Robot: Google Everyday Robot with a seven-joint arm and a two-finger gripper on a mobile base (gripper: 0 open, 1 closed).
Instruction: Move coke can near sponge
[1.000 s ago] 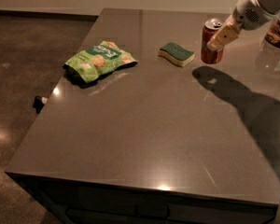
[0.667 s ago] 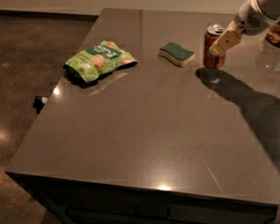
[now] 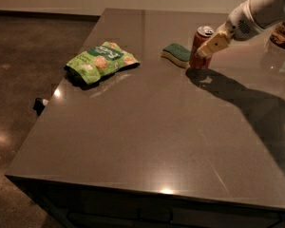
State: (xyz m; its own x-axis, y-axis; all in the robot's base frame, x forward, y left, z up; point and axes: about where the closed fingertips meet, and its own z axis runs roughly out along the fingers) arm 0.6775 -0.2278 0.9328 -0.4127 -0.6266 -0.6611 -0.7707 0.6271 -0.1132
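One pincer [image 3: 210, 46] was all you had on the scene, reaching in from the upper right on a white arm [image 3: 259, 11] and slanting down toward the desk [image 3: 147, 141]. Its tan tip lay across the right side of the coke can [image 3: 199, 44], in front of the can as the camera saw it. You could not tell whether the pincer was clamped on the can or loose beside it.

The coke can stood upright on the desk right at the pincer, silver top up and its base on the surface. Just left of the pincer, on the can's other side, lay the sponge [image 3: 176, 52], flat with its dark green face up and the pale layer underneath. Can and sponge were just beside each other; whether they touched was not clear to you.

Well off to the pincer's left lay a light-green snack bag [image 3: 100, 62], crinkled and flat on the desk, far apart from both can and sponge. To the pincer's right, at the picture's edge, stood a clear jar [image 3: 279, 49] with something brown in it. Below the pincer, the arm's dark shadow [image 3: 247, 101] ran across the desk toward the right edge.
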